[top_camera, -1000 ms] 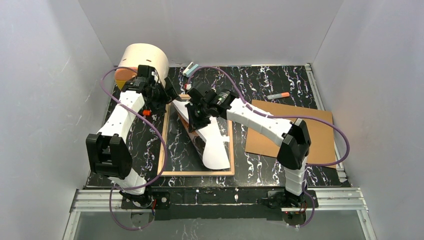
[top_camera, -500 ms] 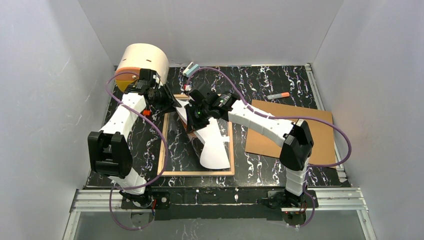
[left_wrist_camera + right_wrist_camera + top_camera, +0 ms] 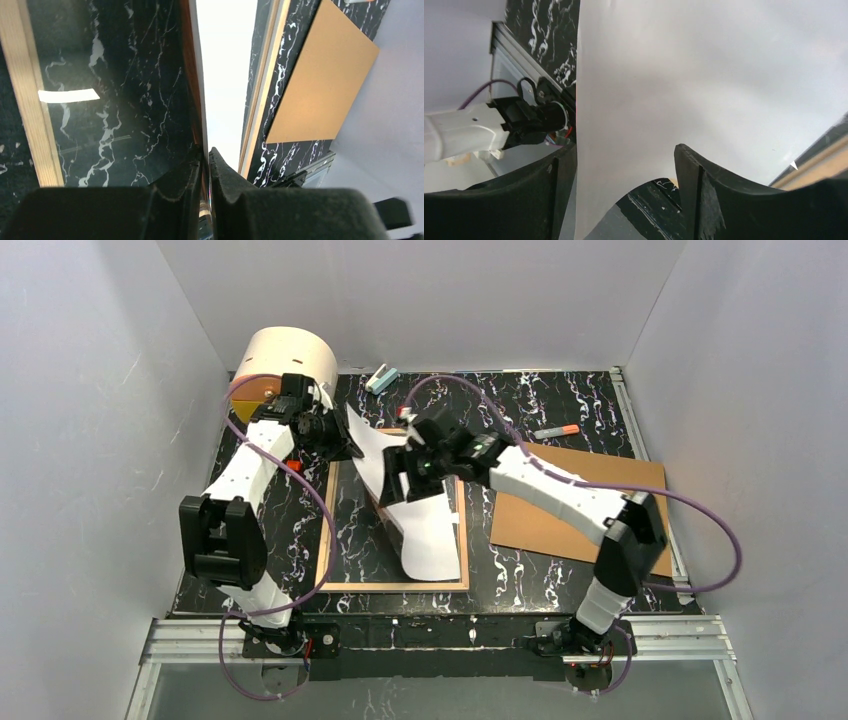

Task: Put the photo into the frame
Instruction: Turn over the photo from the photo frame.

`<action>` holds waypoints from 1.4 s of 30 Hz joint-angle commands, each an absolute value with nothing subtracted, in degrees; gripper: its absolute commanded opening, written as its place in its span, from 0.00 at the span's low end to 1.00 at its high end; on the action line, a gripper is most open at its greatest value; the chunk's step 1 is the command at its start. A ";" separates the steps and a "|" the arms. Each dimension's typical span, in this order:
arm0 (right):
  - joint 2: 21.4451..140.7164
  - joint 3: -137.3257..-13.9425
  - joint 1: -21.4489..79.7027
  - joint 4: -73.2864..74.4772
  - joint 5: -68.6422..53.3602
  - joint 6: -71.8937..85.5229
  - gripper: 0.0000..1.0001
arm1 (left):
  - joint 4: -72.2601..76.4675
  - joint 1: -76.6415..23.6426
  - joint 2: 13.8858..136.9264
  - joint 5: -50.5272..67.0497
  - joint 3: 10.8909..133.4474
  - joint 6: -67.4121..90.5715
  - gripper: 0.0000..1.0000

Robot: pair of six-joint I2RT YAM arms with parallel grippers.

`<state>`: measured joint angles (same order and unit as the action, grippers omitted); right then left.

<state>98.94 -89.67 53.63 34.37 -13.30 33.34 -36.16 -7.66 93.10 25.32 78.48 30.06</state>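
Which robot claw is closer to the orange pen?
Right. The right gripper is open over the photo, left of the orange pen. The left gripper, pinching the photo, is even farther left.

You have the frame [image 3: 395, 586] lying flat on the table [image 3: 590, 405], left of centre. The photo [image 3: 430, 535] rests in it, far end raised. The backing board [image 3: 540, 535] lies right of the frame, with a marker [image 3: 556, 430] behind the board.

arms [image 3: 245, 475] white, joints [image 3: 212, 540] black | cables [image 3: 452, 379] purple | left claw [image 3: 205, 152], right claw [image 3: 624, 150] black
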 commanded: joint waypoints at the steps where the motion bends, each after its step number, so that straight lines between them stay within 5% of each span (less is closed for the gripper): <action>1: 89.54 -83.63 46.76 25.67 -16.93 36.65 0.79 | -35.76 -7.47 94.87 31.83 82.89 24.88 0.09; 11: 76.39 -67.17 32.57 18.37 -13.59 48.63 0.82 | -34.99 -7.47 96.43 35.46 83.01 25.16 0.11; 24: 79.88 -63.26 27.95 24.15 -10.01 50.05 0.79 | -33.34 -7.47 94.02 27.62 75.82 31.37 0.13; 42: 86.11 -64.09 27.49 29.89 -4.63 46.36 0.78 | -37.83 -7.47 94.13 16.18 74.75 25.54 0.53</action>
